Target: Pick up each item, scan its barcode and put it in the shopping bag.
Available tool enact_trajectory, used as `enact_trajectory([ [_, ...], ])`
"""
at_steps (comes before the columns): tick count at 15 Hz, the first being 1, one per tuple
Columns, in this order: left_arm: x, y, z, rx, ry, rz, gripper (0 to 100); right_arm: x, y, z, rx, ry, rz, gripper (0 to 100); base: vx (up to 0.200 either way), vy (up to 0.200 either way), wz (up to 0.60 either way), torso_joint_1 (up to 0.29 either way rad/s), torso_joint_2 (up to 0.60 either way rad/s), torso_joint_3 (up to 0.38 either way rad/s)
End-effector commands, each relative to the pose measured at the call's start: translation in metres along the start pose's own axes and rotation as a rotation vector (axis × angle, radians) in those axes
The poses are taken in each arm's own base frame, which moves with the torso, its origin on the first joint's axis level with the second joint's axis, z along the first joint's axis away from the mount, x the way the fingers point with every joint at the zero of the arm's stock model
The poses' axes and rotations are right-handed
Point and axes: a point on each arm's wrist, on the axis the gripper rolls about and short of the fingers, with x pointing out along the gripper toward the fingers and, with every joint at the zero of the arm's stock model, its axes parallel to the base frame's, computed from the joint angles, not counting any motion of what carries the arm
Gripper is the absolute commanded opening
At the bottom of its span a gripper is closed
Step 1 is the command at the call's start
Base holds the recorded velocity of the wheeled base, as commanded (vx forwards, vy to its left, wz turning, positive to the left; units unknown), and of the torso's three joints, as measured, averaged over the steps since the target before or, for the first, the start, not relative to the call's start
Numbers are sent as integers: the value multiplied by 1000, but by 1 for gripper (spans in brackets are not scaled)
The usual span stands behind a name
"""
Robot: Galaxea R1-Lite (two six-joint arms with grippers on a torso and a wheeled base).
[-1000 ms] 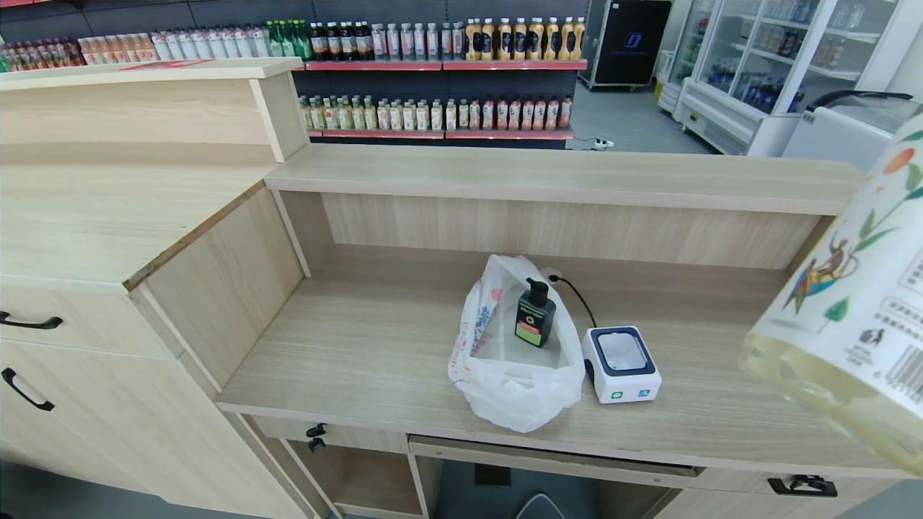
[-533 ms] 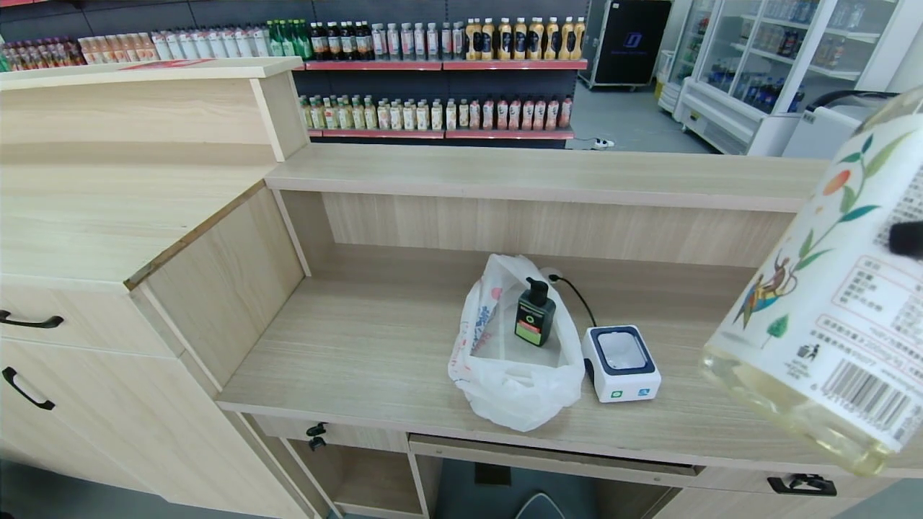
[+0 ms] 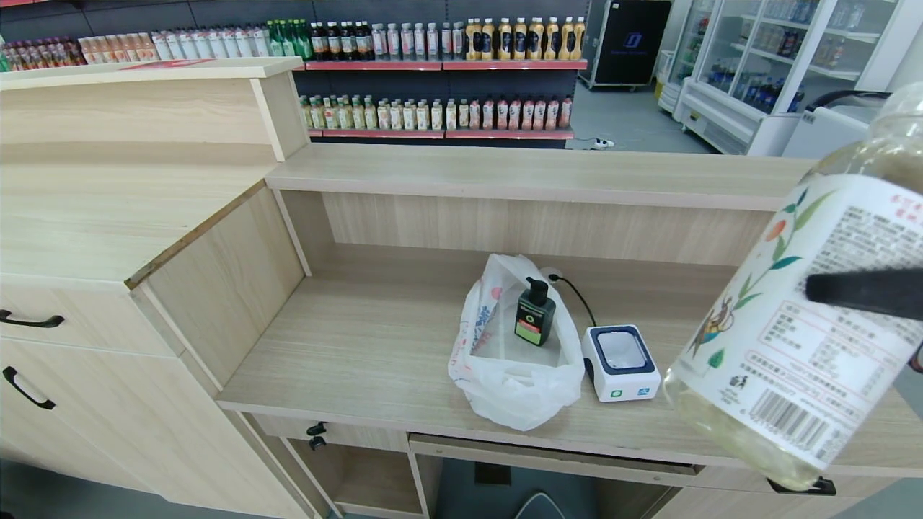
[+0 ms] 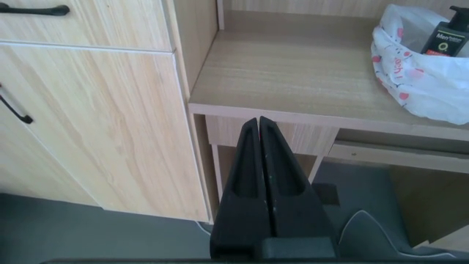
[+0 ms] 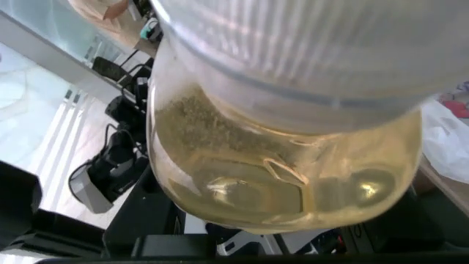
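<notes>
Holding the big clear plastic bottle of pale yellow liquid [image 3: 764, 346] in my right gripper [image 3: 858, 292]: one black finger lies across its white label, so it's clamped on the bottle. The bottle is tilted in the air, nearer to me than the white box-shaped barcode scanner [image 3: 620, 362] and to the scanner's right. The label barcode [image 3: 789, 425] faces the head camera. My left gripper [image 4: 259, 132] hangs low in front of the light wood counter [image 4: 293, 81], well left of the scanner, fingers pressed together with nothing in them. A white plastic shopping bag [image 3: 515, 382] sits right against the scanner's left side, mouth open. A dark pump bottle with a green-and-red label [image 3: 535, 317] stands upright inside it. A black cable [image 3: 579, 294] runs from behind the scanner toward the counter's back wall.
</notes>
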Motion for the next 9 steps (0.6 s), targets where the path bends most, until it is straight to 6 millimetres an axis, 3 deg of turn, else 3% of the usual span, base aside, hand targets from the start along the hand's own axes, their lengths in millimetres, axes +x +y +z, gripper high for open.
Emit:
enact_trajectory([
  [1,0,0,0,0,0,1,0,6,0,-7,-2,14,-25,0,0,0,0,0,0,0],
  [9,0,0,0,0,0,1,0,14,5,-11,-8,19,-52,0,0,0,0,0,0,0],
])
